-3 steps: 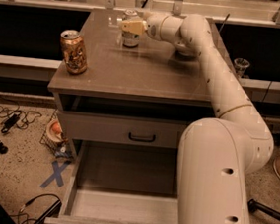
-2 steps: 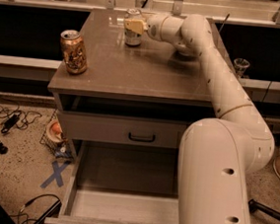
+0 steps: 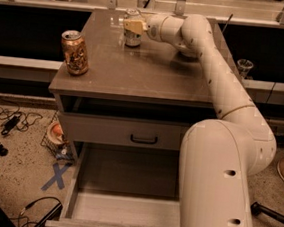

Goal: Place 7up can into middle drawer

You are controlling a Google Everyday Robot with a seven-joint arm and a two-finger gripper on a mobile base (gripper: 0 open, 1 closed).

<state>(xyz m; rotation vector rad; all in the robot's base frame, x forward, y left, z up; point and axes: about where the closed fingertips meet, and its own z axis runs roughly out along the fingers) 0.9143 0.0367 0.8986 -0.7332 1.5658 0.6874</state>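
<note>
Tool point(image 3: 132, 25) at the 7up can point(image 3: 133, 40), far edge of the tabletop point(image 3: 151, 73).
The 7up can stands upright; the tool grasps it. The middle drawer point(image 3: 72, 189) lies open below the front edge; a patterned can point(image 3: 75, 53) stands near the left edge.

claw point(image 3: 132, 26) at 7up can point(image 3: 133, 40), orange can point(image 3: 75, 53) well apart, middle drawer point(image 3: 122, 210) open.

We see our gripper point(image 3: 132, 26) at the 7up can point(image 3: 133, 39), upper centre of the frame, on the cabinet top point(image 3: 146, 70). An orange-brown can point(image 3: 75, 53) stands upper left. The middle drawer point(image 3: 122, 209) lies open at the bottom.
</note>
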